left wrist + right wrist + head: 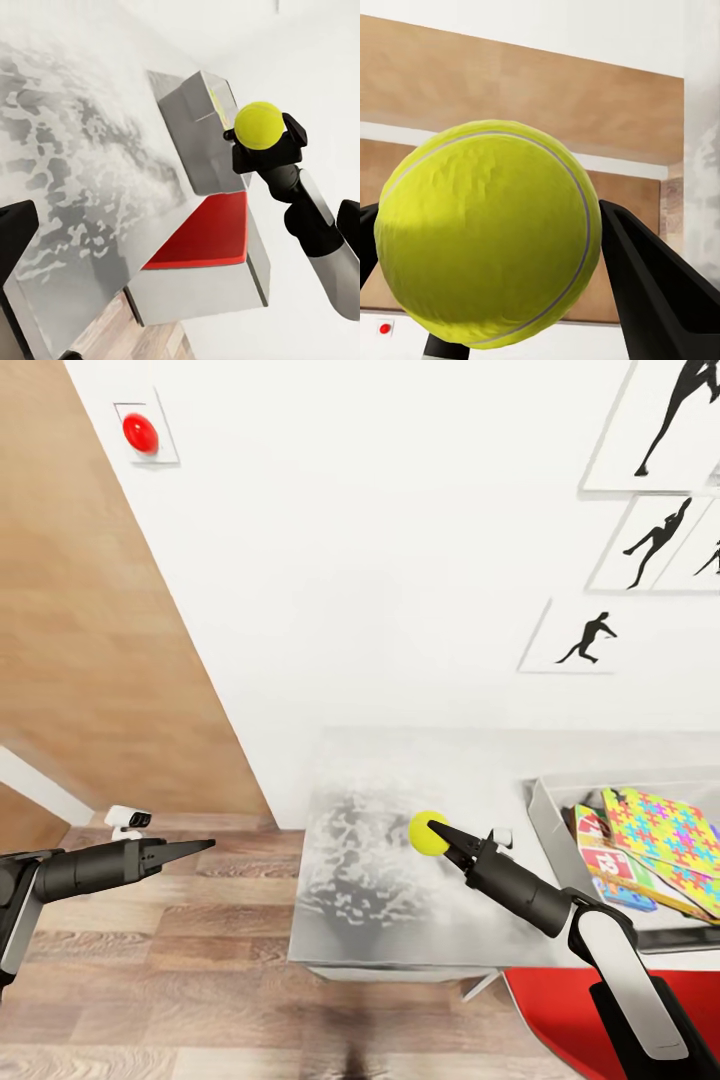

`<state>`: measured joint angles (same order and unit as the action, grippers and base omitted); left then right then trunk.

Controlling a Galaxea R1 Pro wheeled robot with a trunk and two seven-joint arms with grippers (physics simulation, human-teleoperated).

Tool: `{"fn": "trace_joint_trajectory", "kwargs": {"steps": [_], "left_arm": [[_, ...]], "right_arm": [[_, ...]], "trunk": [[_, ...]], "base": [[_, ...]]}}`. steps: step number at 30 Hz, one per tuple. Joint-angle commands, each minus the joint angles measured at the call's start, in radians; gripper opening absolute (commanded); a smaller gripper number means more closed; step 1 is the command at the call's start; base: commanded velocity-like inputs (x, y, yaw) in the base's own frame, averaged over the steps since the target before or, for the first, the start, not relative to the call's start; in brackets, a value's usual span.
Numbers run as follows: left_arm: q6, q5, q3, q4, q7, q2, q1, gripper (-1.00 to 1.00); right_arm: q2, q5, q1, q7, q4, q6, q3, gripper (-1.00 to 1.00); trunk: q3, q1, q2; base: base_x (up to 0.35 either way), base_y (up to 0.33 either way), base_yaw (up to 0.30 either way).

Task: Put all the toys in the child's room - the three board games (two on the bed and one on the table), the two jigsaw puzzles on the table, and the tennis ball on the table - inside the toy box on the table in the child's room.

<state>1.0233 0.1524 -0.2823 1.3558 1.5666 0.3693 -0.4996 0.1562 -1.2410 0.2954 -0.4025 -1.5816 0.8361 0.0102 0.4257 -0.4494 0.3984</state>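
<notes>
While the right gripper (440,832) clamps the tennis ball (428,833) over the tabletop (370,860), the toy box (548,805) sits just behind its arm; the left gripper (200,846), wide open, hangs well apart.

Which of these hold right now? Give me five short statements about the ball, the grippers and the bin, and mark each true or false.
1. The right gripper is shut on the tennis ball. True.
2. The ball is already inside the toy box. False: it is held over the table, to the left of the box in the head view.
3. A jigsaw puzzle lies in the toy box. True.
4. The left gripper holds a board game. False: it holds nothing and hangs over the wooden floor.
5. The toy box has only the puzzle in it. False: a board game lies under the puzzle.
</notes>
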Motion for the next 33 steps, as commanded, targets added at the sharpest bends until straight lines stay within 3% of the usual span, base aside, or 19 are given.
{"fn": "trace_joint_trajectory", "kwargs": {"steps": [1, 33], "left_arm": [[0.011, -0.001, 0.001, 0.0, 0.004, 0.0, -0.001, 1.0], [0.012, -0.002, 0.003, 0.001, 0.004, -0.001, 0.0, 1.0]], "right_arm": [[0.0, -0.002, 0.001, -0.001, 0.0, 0.003, 0.0, -1.0], [0.003, -0.002, 0.001, -0.001, 0.0, 0.003, -0.001, -1.0]], "trunk": [[0.0, -0.001, 0.002], [-0.054, -0.001, 0.002]], "base": [[0.0, 0.0, 0.0], [0.0, 0.0, 0.0]]}}
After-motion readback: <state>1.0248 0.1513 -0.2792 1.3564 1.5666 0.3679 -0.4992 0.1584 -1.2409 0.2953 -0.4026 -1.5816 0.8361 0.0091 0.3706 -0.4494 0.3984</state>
